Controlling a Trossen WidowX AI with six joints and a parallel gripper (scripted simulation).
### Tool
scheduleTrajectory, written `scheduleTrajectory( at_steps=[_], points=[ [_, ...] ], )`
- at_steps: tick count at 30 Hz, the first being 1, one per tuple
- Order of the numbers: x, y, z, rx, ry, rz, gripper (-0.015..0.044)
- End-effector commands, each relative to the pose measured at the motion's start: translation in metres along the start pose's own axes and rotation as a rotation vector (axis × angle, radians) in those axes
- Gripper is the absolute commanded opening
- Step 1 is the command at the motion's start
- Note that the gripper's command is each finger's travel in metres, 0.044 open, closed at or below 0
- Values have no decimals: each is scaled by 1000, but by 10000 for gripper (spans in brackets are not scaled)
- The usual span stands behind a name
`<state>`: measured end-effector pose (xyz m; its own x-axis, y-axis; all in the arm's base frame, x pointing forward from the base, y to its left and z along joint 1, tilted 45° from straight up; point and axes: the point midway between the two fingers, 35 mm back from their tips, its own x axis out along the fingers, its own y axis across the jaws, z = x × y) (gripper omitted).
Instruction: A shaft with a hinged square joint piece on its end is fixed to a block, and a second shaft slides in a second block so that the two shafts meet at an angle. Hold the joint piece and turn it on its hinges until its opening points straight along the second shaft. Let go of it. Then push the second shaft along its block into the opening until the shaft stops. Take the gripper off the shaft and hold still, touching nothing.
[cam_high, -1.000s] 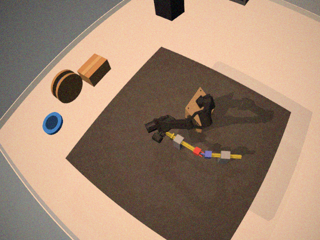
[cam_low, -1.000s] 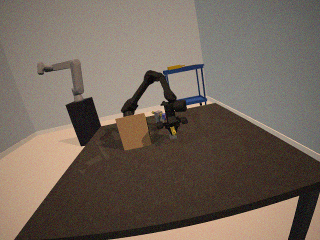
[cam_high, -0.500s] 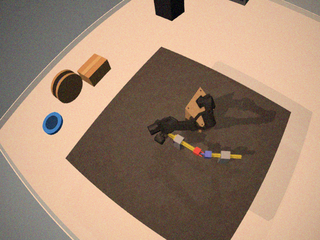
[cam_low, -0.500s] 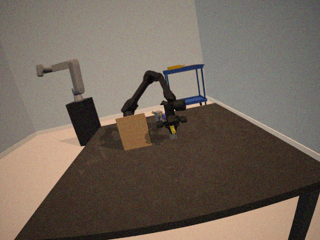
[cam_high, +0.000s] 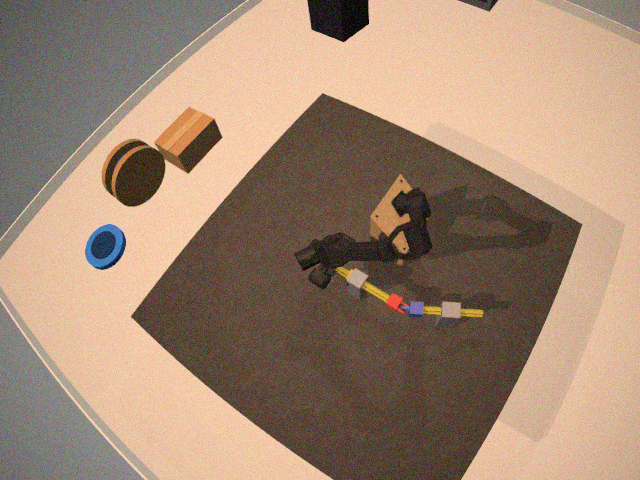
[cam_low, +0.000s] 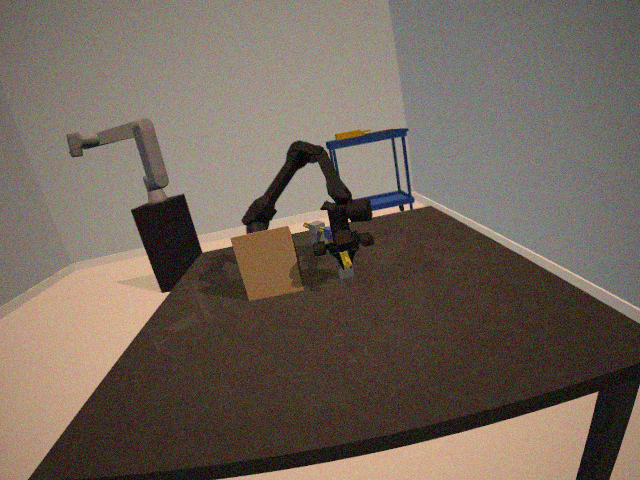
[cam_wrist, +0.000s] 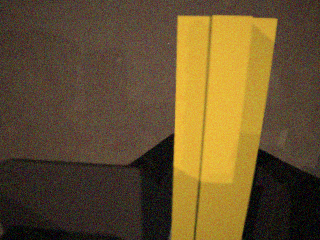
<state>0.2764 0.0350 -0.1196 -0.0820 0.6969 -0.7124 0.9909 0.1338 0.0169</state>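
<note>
The second yellow shaft (cam_high: 377, 292) (cam_low: 345, 259) (cam_wrist: 225, 100) runs through its grey block (cam_high: 357, 277) (cam_low: 346, 272). Its inner end reaches the red joint piece (cam_high: 394, 301), whose opening faces along this shaft; how deep the end sits inside is too small to tell. The red piece is hinged to a blue piece (cam_high: 416, 308) (cam_low: 327, 232) on the first yellow shaft (cam_high: 472, 313), which is fixed in the other grey block (cam_high: 450, 309) (cam_low: 314, 226). My gripper (cam_high: 331, 268) (cam_low: 344, 254) (cam_wrist: 202, 144) is shut on the second shaft near its outer end, close to its block.
The arm's wooden mounting block (cam_high: 385, 209) (cam_low: 267, 263) stands beside the shafts, with the arm reaching over from it. The dark table top (cam_high: 248, 248) (cam_low: 361, 351) lies under everything. A blue cart (cam_low: 392, 198) and another arm on a black pedestal (cam_low: 168, 242) stand beyond the table.
</note>
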Motion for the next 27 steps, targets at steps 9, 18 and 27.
scheduleTrajectory(
  at_steps=[9,18,27],
  points=[
    [0,0,0,-1,1,-1,303],
    [0,0,0,-1,1,-1,440],
    [-20,0,0,-2,1,2,440]
  ],
)
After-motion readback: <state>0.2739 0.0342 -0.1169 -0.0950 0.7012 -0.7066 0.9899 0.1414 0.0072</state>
